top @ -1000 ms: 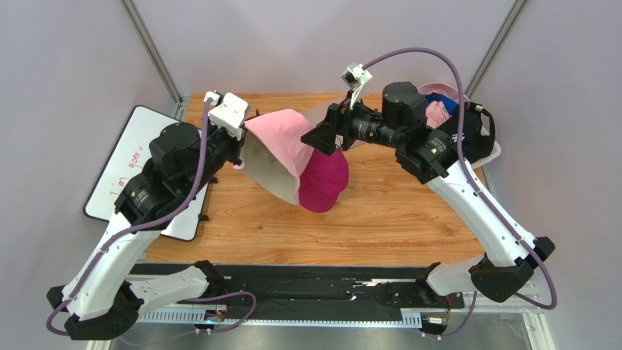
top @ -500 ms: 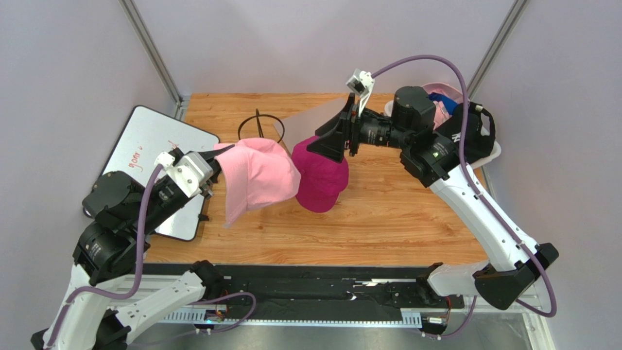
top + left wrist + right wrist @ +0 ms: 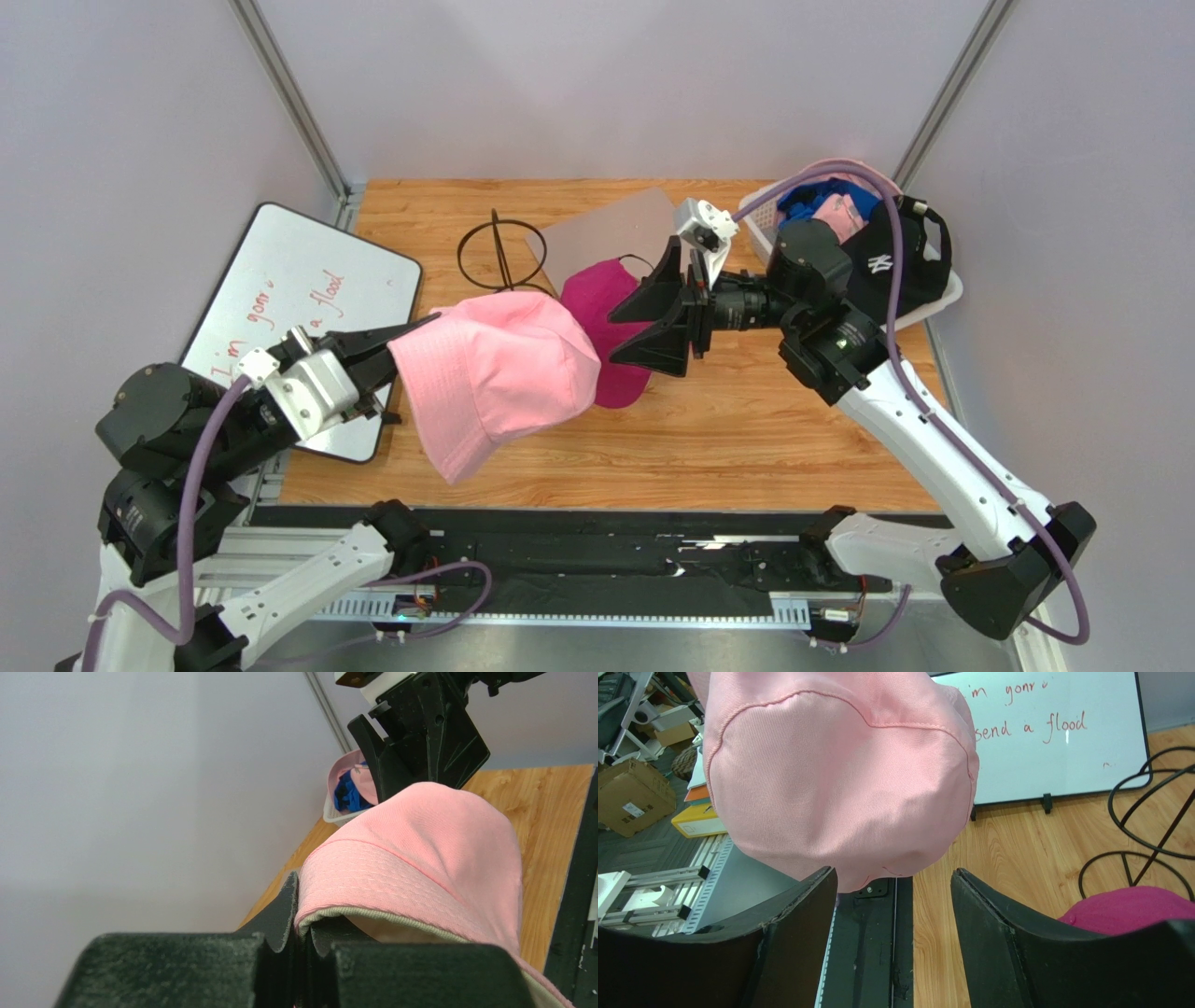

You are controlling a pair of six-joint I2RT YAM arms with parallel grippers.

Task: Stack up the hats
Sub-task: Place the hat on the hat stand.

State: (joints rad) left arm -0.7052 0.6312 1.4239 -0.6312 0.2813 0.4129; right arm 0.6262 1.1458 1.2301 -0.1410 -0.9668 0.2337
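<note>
Left of the magenta cap [image 3: 589, 294], the pink hat [image 3: 498, 371] hung pinched in the left jaws, right jaws wide beside it, stacking apparently unfinished.

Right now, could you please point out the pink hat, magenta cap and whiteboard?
pink hat [image 3: 498, 378]: top view, crown.
magenta cap [image 3: 595, 297]: top view, crown.
whiteboard [image 3: 281, 252]: top view, bare white face.

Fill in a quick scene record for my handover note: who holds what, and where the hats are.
left fingers: shut on the pink hat's brim
pink hat: held in the air, front left
right fingers: open, empty, facing the pink hat's crown
magenta cap: mid-table, partly hidden by the right fingers
basket: back right, holds other hats
</note>
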